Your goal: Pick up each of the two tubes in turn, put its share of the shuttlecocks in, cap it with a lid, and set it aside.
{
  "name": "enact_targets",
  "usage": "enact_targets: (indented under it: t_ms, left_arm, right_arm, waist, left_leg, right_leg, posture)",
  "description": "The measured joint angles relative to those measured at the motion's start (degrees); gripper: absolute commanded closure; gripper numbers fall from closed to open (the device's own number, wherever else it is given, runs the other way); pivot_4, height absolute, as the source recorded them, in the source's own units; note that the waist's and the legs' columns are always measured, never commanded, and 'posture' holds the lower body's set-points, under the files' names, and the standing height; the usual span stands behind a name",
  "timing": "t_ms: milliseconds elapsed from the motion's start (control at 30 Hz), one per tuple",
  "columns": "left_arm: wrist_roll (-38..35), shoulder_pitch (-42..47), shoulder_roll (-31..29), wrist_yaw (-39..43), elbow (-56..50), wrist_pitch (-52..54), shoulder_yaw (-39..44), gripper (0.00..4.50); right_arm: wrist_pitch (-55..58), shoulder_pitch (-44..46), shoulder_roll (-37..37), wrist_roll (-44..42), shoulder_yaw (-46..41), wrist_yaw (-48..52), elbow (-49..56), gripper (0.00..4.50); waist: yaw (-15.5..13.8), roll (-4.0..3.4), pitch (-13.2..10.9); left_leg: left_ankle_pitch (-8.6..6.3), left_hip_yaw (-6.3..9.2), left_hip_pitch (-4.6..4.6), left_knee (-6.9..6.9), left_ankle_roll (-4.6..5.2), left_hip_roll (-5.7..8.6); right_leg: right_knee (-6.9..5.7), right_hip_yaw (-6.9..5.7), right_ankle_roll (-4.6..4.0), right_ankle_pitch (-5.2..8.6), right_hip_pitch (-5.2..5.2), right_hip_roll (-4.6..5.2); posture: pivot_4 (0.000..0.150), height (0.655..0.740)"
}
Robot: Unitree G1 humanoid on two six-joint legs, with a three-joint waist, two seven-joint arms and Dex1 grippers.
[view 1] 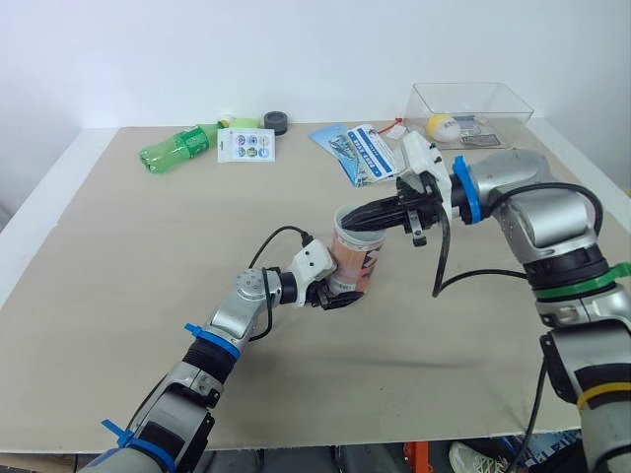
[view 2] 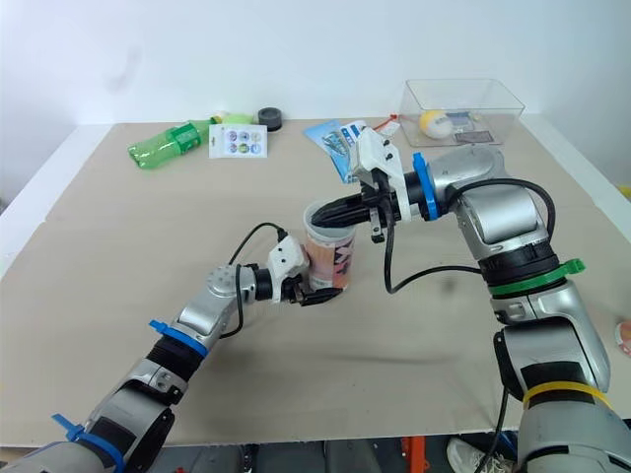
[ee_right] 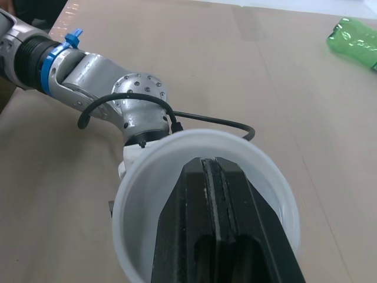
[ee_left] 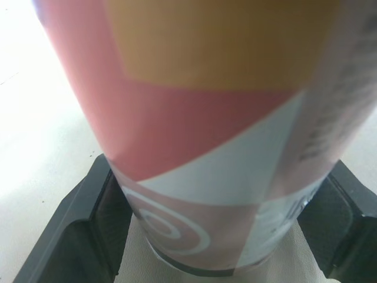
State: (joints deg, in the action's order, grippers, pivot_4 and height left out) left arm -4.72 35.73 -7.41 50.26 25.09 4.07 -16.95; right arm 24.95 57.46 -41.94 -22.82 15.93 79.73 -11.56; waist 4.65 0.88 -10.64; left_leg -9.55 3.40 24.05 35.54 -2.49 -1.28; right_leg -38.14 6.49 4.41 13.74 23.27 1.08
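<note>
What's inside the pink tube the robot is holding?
The right hand, its black fingers pressed together, pokes into the open top of the tube, whose white inner wall shows. The fingers cover the bottom, so I can't tell if anything is down there.

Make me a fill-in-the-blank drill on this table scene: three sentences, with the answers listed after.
1. The left pincer is shut on the tube near its ____ end.
2. The right pincer, its two fingers pressed ____, points into the tube's open top.
3. The green bottle lies on its ____ on the table.
Missing words: bottom; together; side.
</note>
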Motion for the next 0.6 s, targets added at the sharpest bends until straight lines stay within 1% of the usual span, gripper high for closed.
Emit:
enact_targets:
  t_ms: [233, 600]
  left_arm:
    - [0.00, -0.06, -0.11, -0.08, -0.08, 0.32, 0.00, 0.88]
    - [0.01, -0.12, -0.37, -0.01, 0.08, 0.81, 0.00, 0.88]
  right_arm:
    - [-0.28, -0.59, 0.00, 1.62, -0.71, 0.43, 0.06, 4.46]
    - [-0.17, -1.41, 1.39, 3.52, -1.11, 0.38, 0.72, 4.46]
  waist:
    - [0.02, 0.03, 0.06]
    - [0.06, 0.33, 0.42]
  left_leg:
    - [0.00, -0.01, -0.10, 0.00, 0.00, -0.05]
    - [-0.01, -0.02, -0.23, -0.05, -0.02, -0.17]
  right_leg:
    - [0.00, 0.00, -0.03, -0.01, -0.06, -0.05]
    - [0.00, 0.00, -0.15, 0.03, -0.12, -0.15]
  posture:
    - [0.150, 0.7400]
    - [0.150, 0.7400]
